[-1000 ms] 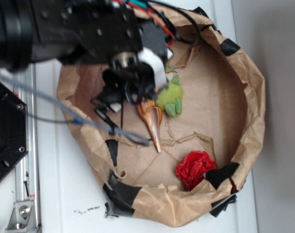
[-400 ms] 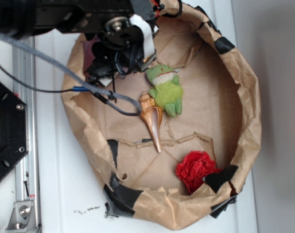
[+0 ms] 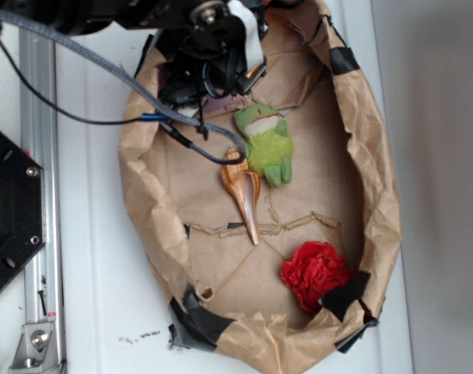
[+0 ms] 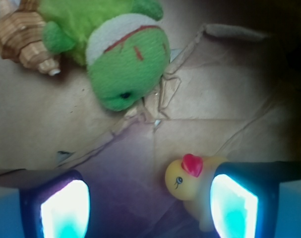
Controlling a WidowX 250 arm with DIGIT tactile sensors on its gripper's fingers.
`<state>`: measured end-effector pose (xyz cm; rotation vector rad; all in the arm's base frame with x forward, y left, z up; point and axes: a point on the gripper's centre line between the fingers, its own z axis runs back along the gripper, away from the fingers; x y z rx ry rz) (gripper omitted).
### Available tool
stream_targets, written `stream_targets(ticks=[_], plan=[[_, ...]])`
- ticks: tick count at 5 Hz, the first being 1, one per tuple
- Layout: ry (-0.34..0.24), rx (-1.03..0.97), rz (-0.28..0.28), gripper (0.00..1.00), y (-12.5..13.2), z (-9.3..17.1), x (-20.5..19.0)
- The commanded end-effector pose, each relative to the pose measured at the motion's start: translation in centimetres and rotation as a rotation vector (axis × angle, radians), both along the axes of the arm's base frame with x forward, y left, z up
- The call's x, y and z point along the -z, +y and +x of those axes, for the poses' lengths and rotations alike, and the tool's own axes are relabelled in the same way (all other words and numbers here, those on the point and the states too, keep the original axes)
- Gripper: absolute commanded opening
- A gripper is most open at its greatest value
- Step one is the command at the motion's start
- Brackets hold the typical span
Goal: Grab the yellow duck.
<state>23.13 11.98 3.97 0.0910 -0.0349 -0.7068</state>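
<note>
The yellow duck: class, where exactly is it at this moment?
In the wrist view the yellow duck sits low and right on the brown paper, against one finger of the open claw, below the green plush frog.

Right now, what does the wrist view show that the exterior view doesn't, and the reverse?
Only the wrist view shows the yellow duck, lying against one finger of the open end effector. Only the exterior view shows the red crumpled item, the black tape patches and the whole paper basket. Both show the green plush frog and the brown seashell.
</note>
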Motion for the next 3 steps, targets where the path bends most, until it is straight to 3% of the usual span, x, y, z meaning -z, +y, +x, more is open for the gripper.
stream_targets(ticks=[1, 3], plan=[[0.044, 0.063, 0.001, 1.0, 1.3, 0.2, 2.8], [0.029, 0.062, 0.008, 1.0, 3.8, 0.4, 2.6]])
